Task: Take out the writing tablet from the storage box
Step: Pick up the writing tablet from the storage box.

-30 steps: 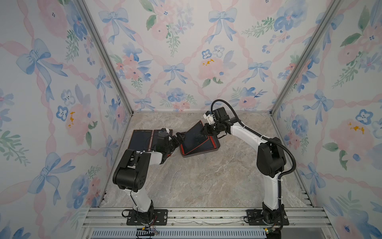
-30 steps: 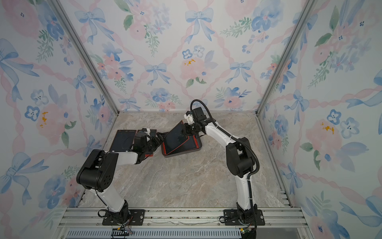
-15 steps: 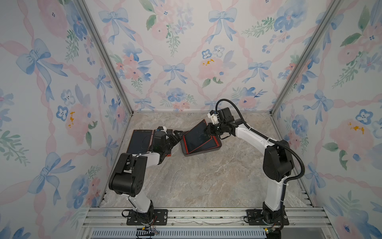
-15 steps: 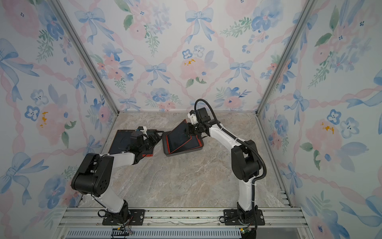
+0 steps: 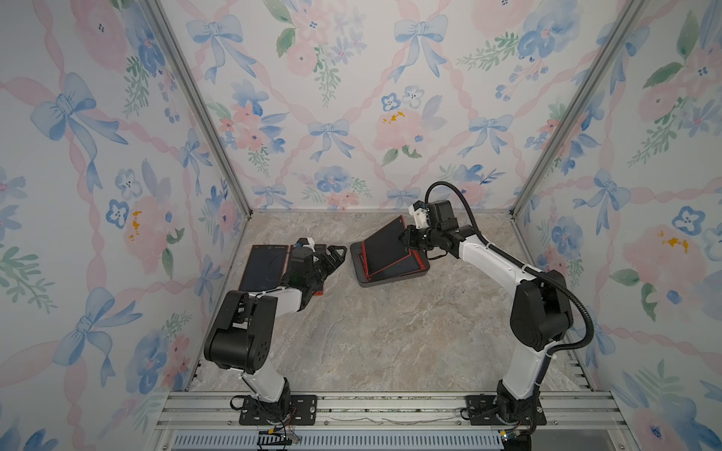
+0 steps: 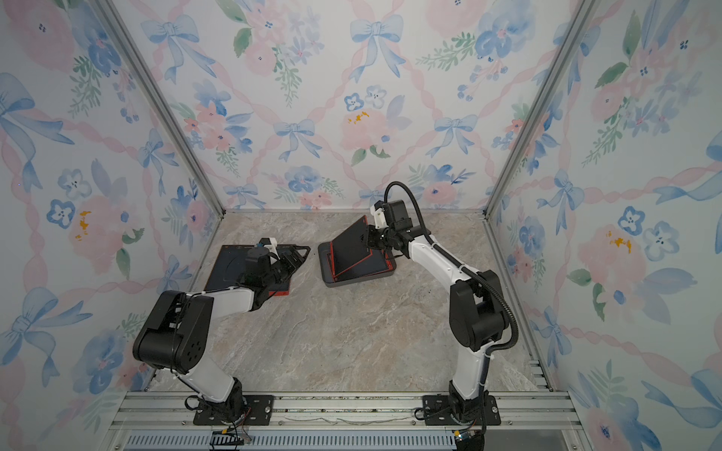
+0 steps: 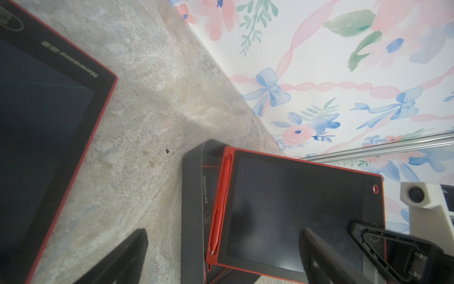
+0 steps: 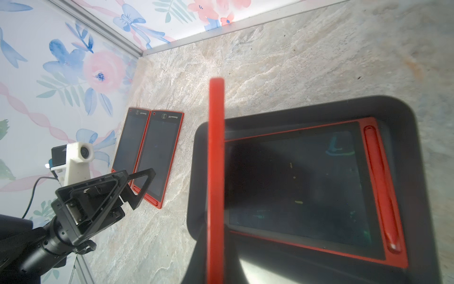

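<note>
Writing tablet (image 5: pixel 385 244), red-framed with a dark screen, stands tipped up over the storage box (image 5: pixel 366 282), a shallow dark grey tray on the marbled table (image 5: pixel 390 332). Its high edge is at the box's far right side, where the right gripper (image 5: pixel 404 240) is clenched on it. Its low edge points down toward the box's left wall, and both top views show the tablet (image 6: pixel 351 244) overlapping the box's inside. Whether that low edge touches anything in the box cannot be told. From the right wrist view the tablet (image 8: pixel 216 159) shows edge-on as a red bar crossing the box's rim (image 8: pixel 270 110). A second tablet (image 8: pixel 294 184) lies flat inside the box beneath it, with faint green marks on its screen. From the left wrist view a red stylus (image 7: pixel 221 204) sits in a slot along the lifted tablet's side nearest the box's left wall (image 7: pixel 192 196). The left gripper (image 5: pixel 336 254) hovers just left of the box with its jaws spread wide and nothing between them, apart from both box and tablet. Farther left of the box, two more tablets (image 8: pixel 159 152) lie flat side by side on the table, partly under the left arm in the top views.
</note>
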Action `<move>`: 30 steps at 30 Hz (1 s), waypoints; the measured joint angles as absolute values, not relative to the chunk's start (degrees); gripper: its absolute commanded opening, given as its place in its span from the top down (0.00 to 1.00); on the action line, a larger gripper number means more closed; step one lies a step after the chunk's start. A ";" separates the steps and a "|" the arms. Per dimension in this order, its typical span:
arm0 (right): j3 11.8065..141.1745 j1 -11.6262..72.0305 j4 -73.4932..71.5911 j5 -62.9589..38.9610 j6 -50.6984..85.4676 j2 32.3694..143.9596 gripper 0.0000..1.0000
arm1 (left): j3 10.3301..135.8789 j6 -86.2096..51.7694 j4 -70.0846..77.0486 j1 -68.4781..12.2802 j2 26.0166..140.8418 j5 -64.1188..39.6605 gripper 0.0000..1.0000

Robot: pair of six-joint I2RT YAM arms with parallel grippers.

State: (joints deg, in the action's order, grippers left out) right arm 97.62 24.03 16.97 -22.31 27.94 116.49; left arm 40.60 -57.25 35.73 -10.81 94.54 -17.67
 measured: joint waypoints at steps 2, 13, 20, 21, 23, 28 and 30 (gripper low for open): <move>97.17 24.03 16.21 -22.31 28.40 116.33 1.00 | 40.60 -57.25 35.70 -10.81 94.54 -17.67 0.02; 96.27 23.59 12.71 -24.27 29.63 113.23 1.00 | 40.71 -56.51 35.68 -10.83 94.54 -21.43 0.02; 97.41 21.06 12.56 -30.94 29.52 113.25 1.00 | 43.81 -52.82 35.73 -10.81 94.54 -31.29 0.02; 97.78 20.84 12.56 -31.53 29.36 113.25 1.00 | 44.31 -52.34 35.79 -10.81 94.54 -32.49 0.02; 98.21 20.53 12.47 -32.69 29.15 113.25 1.00 | 44.95 -51.53 35.94 -10.79 94.59 -34.54 0.02; 98.21 19.99 11.79 -36.80 29.69 113.25 1.00 | 45.93 -50.94 36.80 -10.37 96.25 -38.52 0.04; 98.21 19.88 10.50 -38.72 30.76 113.25 1.00 | 46.19 -50.92 37.01 -10.28 97.01 -39.81 0.04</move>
